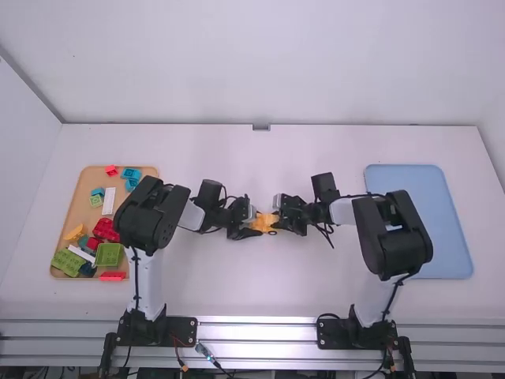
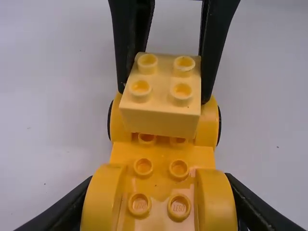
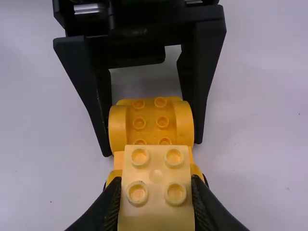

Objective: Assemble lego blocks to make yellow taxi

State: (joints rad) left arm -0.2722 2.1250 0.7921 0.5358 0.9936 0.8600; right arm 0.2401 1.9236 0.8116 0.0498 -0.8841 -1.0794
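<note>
The yellow car base [image 2: 161, 169] lies low over the middle of the desk [image 1: 237, 292], between my two arms. My left pincer [image 3: 151, 137] is closed in on its sides at the rounded arches, parted only by their width, I think so the base won't slide or twist under a push. At its other end my right pincer [image 2: 163, 91] grips the pale yellow brick [image 2: 161, 79] by two opposite sides, leaving its underside free to meet the base's studs. I can't tell whether it is seated; I judge it wants lining up and pressing straight down, since a tilt could catch only some studs. Farther out, the tan tray [image 1: 76, 209] on my left keeps the loose blocks [image 1: 65, 262] together, and the blue tray [image 1: 454, 237] is on my right, perhaps for the finished taxi
</note>
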